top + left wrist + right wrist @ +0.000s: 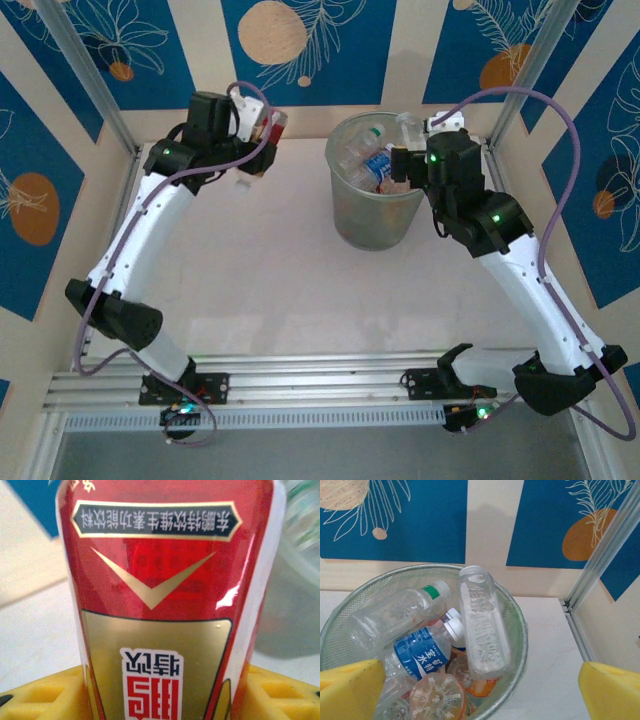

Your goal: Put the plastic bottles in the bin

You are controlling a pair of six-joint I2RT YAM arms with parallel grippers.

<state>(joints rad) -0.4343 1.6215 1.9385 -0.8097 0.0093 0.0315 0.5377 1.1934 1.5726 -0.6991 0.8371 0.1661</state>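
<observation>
Left gripper [262, 132] is clamped on a red-labelled bottle [165, 605] near the far-left corner of the tabletop [260, 290]. Its yellow pads [40, 697] flank the bottle, whose long axis runs up the wrist view with the label upside down. To its right, by the far edge, stands the bin [372, 225], holding several clear bottles [482, 625]. Right gripper [402, 165] hangs over the bin's right rim, spread wide and empty. By my judgement the carry goes rightward, over the rim.
</observation>
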